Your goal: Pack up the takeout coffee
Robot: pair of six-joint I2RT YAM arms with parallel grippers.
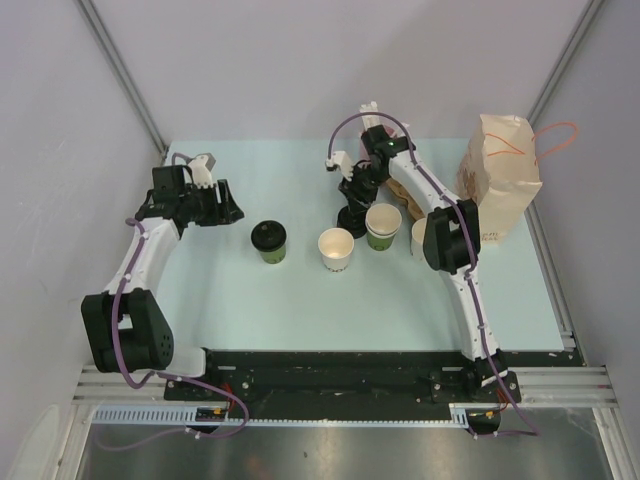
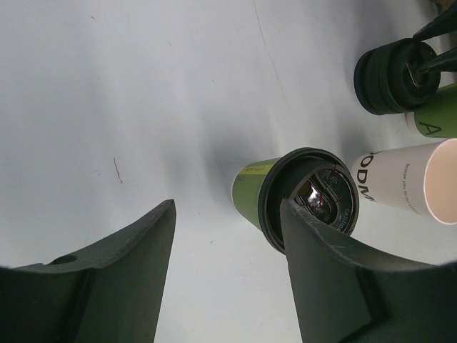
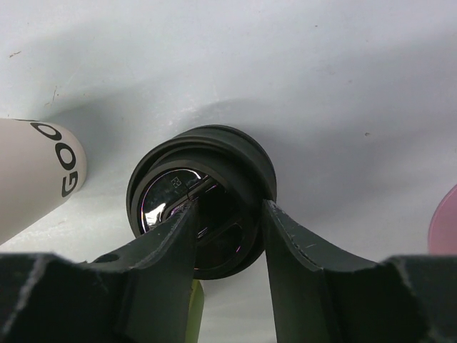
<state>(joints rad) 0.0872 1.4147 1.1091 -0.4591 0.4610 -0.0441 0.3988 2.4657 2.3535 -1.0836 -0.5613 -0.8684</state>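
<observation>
A green cup with a black lid [image 1: 268, 241] stands left of centre; my left gripper [image 1: 226, 207] hangs open to its left, nothing between its fingers. In the left wrist view that lidded cup [image 2: 307, 201] sits just past the right finger [image 2: 335, 271] of the open left gripper [image 2: 227, 207]. A lidless white lettered cup [image 1: 336, 249] and a lidless green cup [image 1: 383, 226] stand mid-table. Behind them my right gripper [image 1: 352, 212] is down on a stack of black lids [image 3: 235, 151]. The right gripper [image 3: 230, 205] is closing on the top lid's rim, one finger inside, one outside.
A brown paper bag [image 1: 500, 175] with orange handles stands at the back right. Another white cup [image 1: 420, 237] is half hidden by the right arm. A pink cup edge [image 3: 446, 218] shows at the right of the right wrist view.
</observation>
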